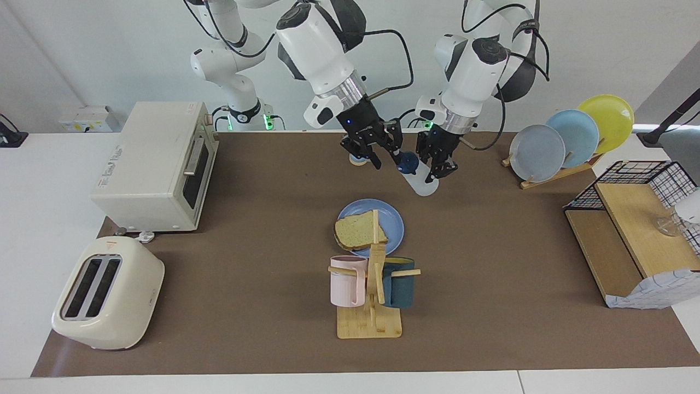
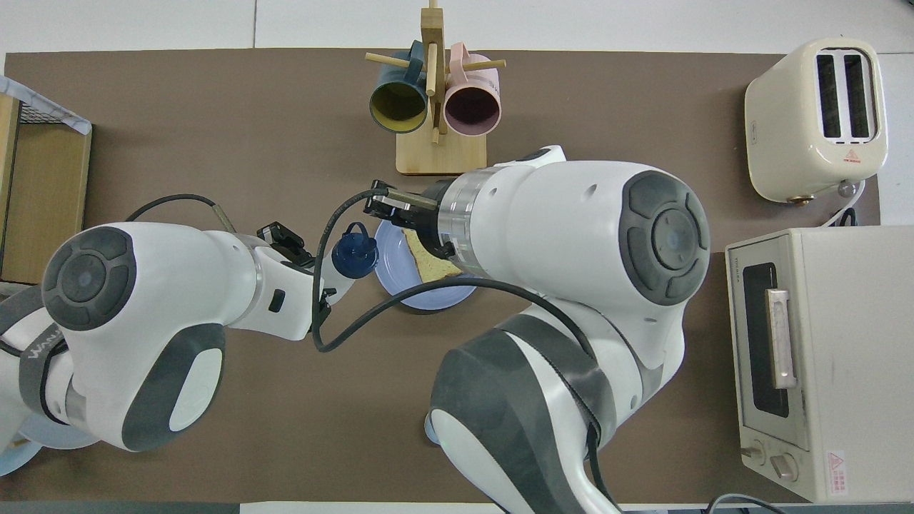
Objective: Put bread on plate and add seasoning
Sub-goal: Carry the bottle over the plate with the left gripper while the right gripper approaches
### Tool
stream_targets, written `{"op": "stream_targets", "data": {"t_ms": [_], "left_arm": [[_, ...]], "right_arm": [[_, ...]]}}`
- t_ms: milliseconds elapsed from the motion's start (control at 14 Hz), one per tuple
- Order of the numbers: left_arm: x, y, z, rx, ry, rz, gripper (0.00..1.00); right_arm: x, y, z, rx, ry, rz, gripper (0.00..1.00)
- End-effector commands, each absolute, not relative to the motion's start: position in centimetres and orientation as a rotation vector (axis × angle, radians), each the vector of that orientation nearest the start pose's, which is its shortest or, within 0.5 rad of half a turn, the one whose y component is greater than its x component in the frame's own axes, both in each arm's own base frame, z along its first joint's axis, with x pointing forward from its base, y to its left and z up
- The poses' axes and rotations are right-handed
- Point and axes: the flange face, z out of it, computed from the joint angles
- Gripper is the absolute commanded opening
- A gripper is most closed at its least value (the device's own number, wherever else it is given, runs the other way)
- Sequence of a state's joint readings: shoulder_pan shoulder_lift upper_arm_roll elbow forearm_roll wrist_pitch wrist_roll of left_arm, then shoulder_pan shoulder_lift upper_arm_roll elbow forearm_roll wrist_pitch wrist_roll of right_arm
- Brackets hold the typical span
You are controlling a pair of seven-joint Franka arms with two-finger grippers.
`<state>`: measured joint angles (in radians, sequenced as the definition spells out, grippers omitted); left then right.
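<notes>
The bread (image 1: 358, 231) lies flat on the blue plate (image 1: 395, 218) in the middle of the mat; in the overhead view the right arm covers most of the bread (image 2: 428, 265) and the plate (image 2: 400, 289). My left gripper (image 1: 437, 164) is shut on the seasoning bottle (image 1: 422, 183). It holds the bottle up, tilted, over the mat just beside the plate's rim. The navy cap (image 2: 355, 251) points toward my right gripper (image 1: 387, 156), which hangs right next to it. Whether the right gripper touches the cap I cannot tell.
A mug tree (image 1: 372, 284) with a pink and a teal mug stands just past the plate. An oven (image 1: 156, 164) and a toaster (image 1: 106, 293) sit at the right arm's end. A plate rack (image 1: 569, 137) and a wire shelf (image 1: 634, 230) stand at the left arm's end.
</notes>
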<state>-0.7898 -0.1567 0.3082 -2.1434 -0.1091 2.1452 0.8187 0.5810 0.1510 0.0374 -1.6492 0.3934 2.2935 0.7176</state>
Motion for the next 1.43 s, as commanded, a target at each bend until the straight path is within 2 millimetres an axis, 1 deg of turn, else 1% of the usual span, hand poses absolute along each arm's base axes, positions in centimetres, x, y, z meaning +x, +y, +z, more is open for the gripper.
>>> {"op": "stream_targets", "data": {"t_ms": [0,71,143,356,428,570,1283,1355], "left_arm": [[46.2,-23.6,49.2,-2.652,1.929,-0.282,0.0],[46.1,-23.7,49.2,-2.652,1.93,-0.282,0.0],[46.1,-23.6,49.1,-2.652,1.931,-0.28,0.0],[46.1,-23.7,49.1,-2.668,1.929,-0.285,0.0],[46.1,-23.7,49.1,-2.67,1.929,-0.285,0.0],[46.1,-23.7,49.1,-2.669,1.928,-0.288,0.0],[46.0,-23.8,49.1,-2.681,1.938,-0.295,0.0],[46.0,-23.8,49.1,-2.688,1.937,-0.297,0.0]], "right_arm": [[51.1,38.7,58.7,-2.551,0.364,-0.201,0.44],[50.7,38.8,59.1,-2.551,0.362,-0.204,0.44],[50.6,38.8,59.1,-2.558,0.359,-0.209,0.44],[50.5,38.7,58.7,-2.604,0.328,-0.24,0.41],[50.3,38.6,58.9,-2.603,0.328,-0.241,0.38],[49.5,39.6,58.9,-2.606,0.304,-0.233,0.37],[49.2,40.0,58.6,-2.606,0.298,-0.232,0.31],[49.3,39.9,58.6,-2.606,0.3,-0.232,0.28]]}}
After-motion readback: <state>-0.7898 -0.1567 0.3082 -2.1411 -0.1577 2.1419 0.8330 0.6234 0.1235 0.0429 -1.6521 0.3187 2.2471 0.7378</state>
